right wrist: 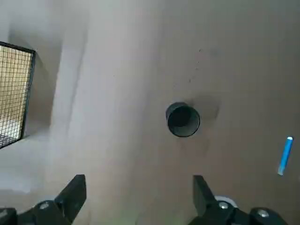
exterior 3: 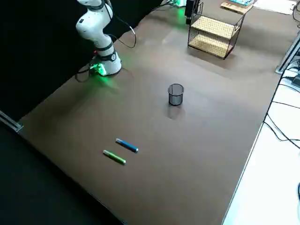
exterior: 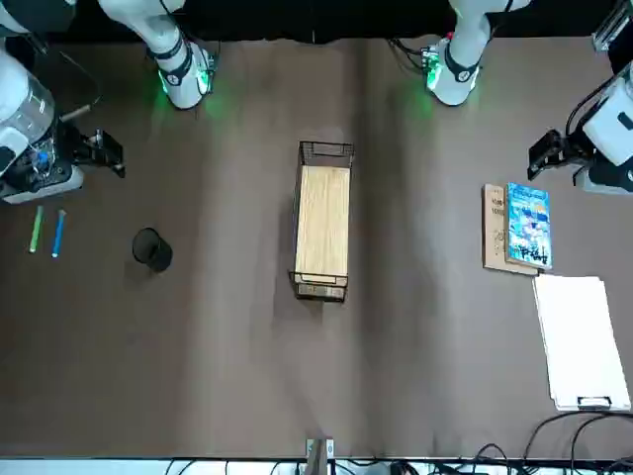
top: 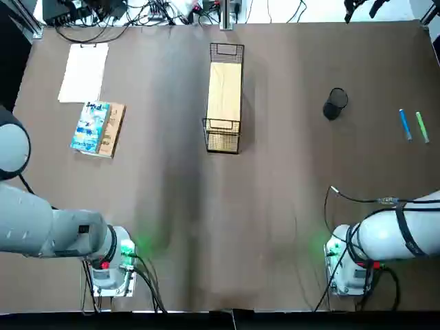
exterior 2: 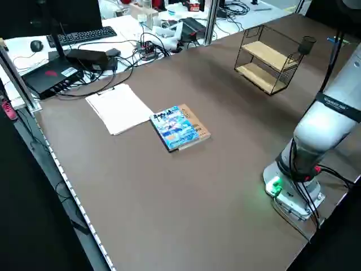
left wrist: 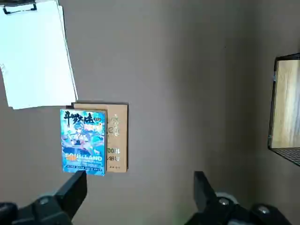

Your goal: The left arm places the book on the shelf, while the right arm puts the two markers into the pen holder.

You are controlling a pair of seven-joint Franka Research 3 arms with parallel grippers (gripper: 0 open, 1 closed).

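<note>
The light blue book (top: pixel 90 126) lies on top of a tan book (top: pixel 112 130) at the table's left. My left gripper (left wrist: pixel 139 187) hangs open above the table, short of the book (left wrist: pixel 83 143) on the robot's side, holding nothing. The wire shelf (top: pixel 225 96) with its wooden top stands at the table's middle back. Right of it is the black mesh pen holder (top: pixel 335 103). The blue marker (top: pixel 405 125) and green marker (top: pixel 421 127) lie side by side near the right edge. My right gripper (right wrist: pixel 138 190) is open and empty, high over the table near the pen holder (right wrist: pixel 183 120).
A white clipboard with paper (top: pixel 84 71) lies behind the books at the back left. Cables and equipment (top: pixel 137 10) run along the table's far edge. Both arm bases (top: pixel 113 271) stand at the near edge with green lights.
</note>
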